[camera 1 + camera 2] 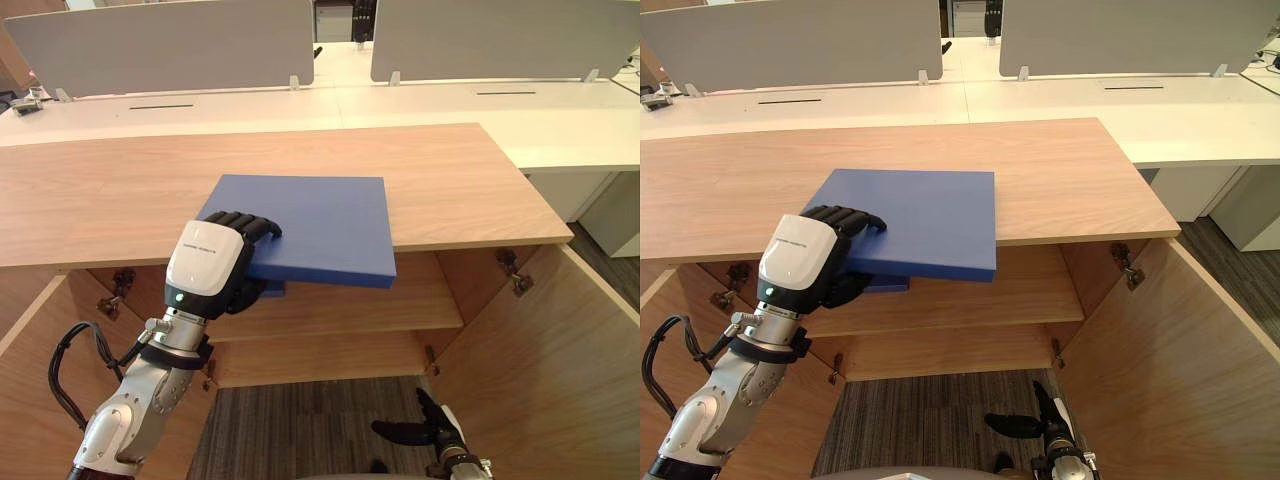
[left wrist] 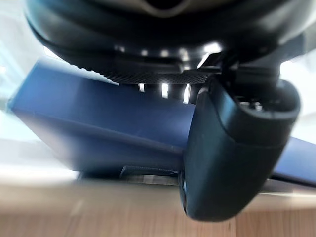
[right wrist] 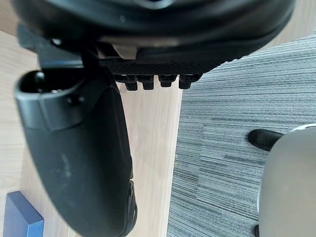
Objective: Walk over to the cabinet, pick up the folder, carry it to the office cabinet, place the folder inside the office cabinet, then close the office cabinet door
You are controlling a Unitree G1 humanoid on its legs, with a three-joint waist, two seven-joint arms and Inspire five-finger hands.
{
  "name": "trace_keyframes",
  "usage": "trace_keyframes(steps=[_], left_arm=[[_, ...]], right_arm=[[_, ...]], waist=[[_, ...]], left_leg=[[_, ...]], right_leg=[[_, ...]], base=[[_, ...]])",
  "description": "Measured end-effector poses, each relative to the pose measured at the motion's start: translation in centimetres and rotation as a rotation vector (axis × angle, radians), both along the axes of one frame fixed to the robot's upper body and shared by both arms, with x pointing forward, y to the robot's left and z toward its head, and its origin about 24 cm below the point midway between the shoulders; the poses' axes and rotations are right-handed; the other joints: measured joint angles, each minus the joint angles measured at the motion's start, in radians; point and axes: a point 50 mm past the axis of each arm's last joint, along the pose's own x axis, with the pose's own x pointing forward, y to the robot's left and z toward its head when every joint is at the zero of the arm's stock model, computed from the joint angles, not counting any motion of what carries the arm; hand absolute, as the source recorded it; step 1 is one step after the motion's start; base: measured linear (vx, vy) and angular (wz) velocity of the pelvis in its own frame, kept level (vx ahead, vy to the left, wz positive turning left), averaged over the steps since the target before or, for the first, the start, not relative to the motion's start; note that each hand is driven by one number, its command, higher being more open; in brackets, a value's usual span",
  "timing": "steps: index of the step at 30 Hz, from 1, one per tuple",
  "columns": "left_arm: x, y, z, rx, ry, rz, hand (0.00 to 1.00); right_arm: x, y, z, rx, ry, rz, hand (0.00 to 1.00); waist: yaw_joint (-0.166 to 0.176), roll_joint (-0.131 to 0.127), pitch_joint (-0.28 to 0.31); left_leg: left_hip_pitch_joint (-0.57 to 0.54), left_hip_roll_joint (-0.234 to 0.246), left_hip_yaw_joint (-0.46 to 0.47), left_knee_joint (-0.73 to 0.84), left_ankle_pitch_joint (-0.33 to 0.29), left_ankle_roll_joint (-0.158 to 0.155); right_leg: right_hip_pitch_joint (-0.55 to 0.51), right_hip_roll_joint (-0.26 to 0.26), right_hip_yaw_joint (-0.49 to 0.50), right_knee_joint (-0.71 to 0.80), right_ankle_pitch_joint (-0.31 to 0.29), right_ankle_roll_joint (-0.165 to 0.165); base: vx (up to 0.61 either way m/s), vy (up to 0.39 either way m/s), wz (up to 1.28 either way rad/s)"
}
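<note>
- Your left hand (image 1: 213, 258) is clamped on the blue folder (image 1: 322, 225) at its near left corner.
- The fingers (image 1: 246, 224) are curled over the folder's top face. The thumb (image 2: 232, 153) is pressed up under it, as the left wrist view shows.
- The folder is held just above the wooden cabinet top (image 1: 110, 190), slightly skewed.
- Its near edge and near right corner stick out past the cabinet's front edge, over the open compartment.
- Under the gripped corner there's a darker blue strip. You can't tell from here if it's part of the folder.
- The cabinet is open, with the left door (image 1: 30, 385) and the right door (image 1: 545, 375) both swung out toward you.
- A hinge (image 1: 512, 270) shows on the right inner wall.
- The inner shelf (image 1: 400, 300) sits just below the folder's overhang, and the folder is not touching it.
- Your right hand (image 1: 412, 432) hangs low over the grey carpet (image 1: 310, 420), between the open doors and well apart from the folder.
- Its fingers are loose and stretched out, with nothing in them.
- In the right wrist view, carpet (image 3: 237, 128) and a wooden panel lie past the hand.
- Behind the cabinet are white desks (image 1: 560, 125) with grey divider panels (image 1: 160, 40).
</note>
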Motion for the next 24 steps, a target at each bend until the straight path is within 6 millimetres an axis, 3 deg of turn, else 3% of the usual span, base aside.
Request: trace_keyframes(steps=[4, 7, 9, 11, 12, 13, 15, 16, 20, 22, 24], left_arm=[[-0.5, -1.0, 0.2, -0.085, -0.014, -0.025, 0.00], [-1.5, -2.2, 0.3, -0.248, -0.012, -0.050, 0.00], [-2.8, -3.6, 1.3, -0.517, 0.002, -0.156, 0.00], [-3.6, -4.4, 1.9, -0.680, 0.013, -0.244, 0.00], [-4.2, -4.9, 2.4, -0.860, 0.037, -0.353, 0.00], [-4.3, -4.9, 2.4, -0.891, 0.042, -0.374, 0.00], [-4.7, -4.7, 3.2, -1.096, 0.064, -0.494, 0.00], [-4.8, -4.6, 3.3, -1.140, 0.070, -0.519, 0.00], [-5.4, -3.4, 3.4, -1.441, 0.156, -0.691, 0.00], [-5.6, -2.8, 3.2, -1.513, 0.178, -0.732, 0.00], [-5.7, -2.3, 2.8, -1.598, 0.207, -0.750, 0.00]], right_arm=[[-0.1, 0.1, 0.1, 0.005, -0.010, -0.003, 1.00], [0.6, 0.9, 0.6, 0.045, -0.057, -0.032, 1.00], [2.0, 1.6, 2.2, 0.087, -0.162, -0.051, 1.00], [3.2, 2.1, 3.6, 0.118, -0.252, -0.061, 1.00], [4.7, 2.6, 5.9, 0.168, -0.377, -0.080, 1.00], [4.9, 2.7, 6.4, 0.174, -0.402, -0.081, 1.00], [6.7, 2.8, 10.1, 0.228, -0.592, -0.114, 1.00], [7.0, 2.7, 11.0, 0.238, -0.638, -0.126, 1.00], [8.4, 0.8, 17.9, 0.260, -0.957, -0.185, 1.00], [8.1, 0.3, 18.0, 0.275, -0.952, -0.209, 1.00], [8.2, 0.1, 19.8, 0.319, -1.034, -0.226, 1.00]], waist=[[0.000, -0.001, 0.000], [0.000, -0.004, 0.002], [0.001, -0.006, 0.003], [0.000, -0.007, 0.004], [-0.002, -0.007, 0.004], [-0.002, -0.007, 0.004], [-0.003, -0.008, 0.005], [-0.003, -0.008, 0.005], [-0.007, -0.013, 0.013], [-0.006, -0.023, 0.028], [-0.011, -0.022, 0.038]], left_leg=[[-0.004, 0.000, 0.003, 0.001, -0.001, 0.001], [-0.006, 0.001, 0.006, 0.004, -0.004, 0.005], [-0.007, 0.001, 0.016, 0.006, -0.008, 0.007], [-0.006, 0.002, 0.025, 0.011, -0.014, 0.007], [-0.006, 0.004, 0.036, 0.019, -0.022, 0.007], [-0.006, 0.004, 0.037, 0.020, -0.023, 0.006], [-0.007, 0.007, 0.053, 0.023, -0.029, 0.006], [-0.007, 0.007, 0.056, 0.024, -0.031, 0.007], [-0.004, 0.008, 0.080, 0.036, -0.045, 0.007], [-0.004, 0.009, 0.087, 0.044, -0.051, 0.006], [-0.004, 0.007, 0.092, 0.044, -0.054, 0.008]], right_leg=[[-0.004, 0.000, 0.004, 0.000, 0.001, 0.001], [-0.007, 0.002, 0.008, 0.000, 0.001, 0.001], [-0.012, 0.003, 0.018, 0.000, 0.002, 0.002], [-0.012, 0.004, 0.025, 0.000, 0.002, 0.003], [-0.015, 0.005, 0.034, 0.000, 0.002, 0.003], [-0.015, 0.006, 0.036, 0.000, 0.002, 0.003], [-0.023, 0.009, 0.053, 0.001, 0.004, 0.005], [-0.024, 0.009, 0.056, 0.001, 0.004, 0.006], [-0.028, 0.011, 0.078, 0.001, 0.004, 0.006], [-0.028, 0.012, 0.085, 0.001, 0.005, 0.007], [-0.030, 0.011, 0.091, 0.001, 0.005, 0.008]], base=[[-0.01, 0.000, -0.01], [-0.02, -0.010, -0.05], [-0.03, -0.005, -0.13], [-0.02, 0.001, -0.16], [-0.02, 0.001, -0.16], [-0.02, -0.003, -0.21], [-0.02, -0.008, -0.19], [-0.02, -0.007, -0.16], [-0.01, -0.001, -0.16], [-0.03, -0.011, -0.13], [-0.04, -0.014, -0.09]])
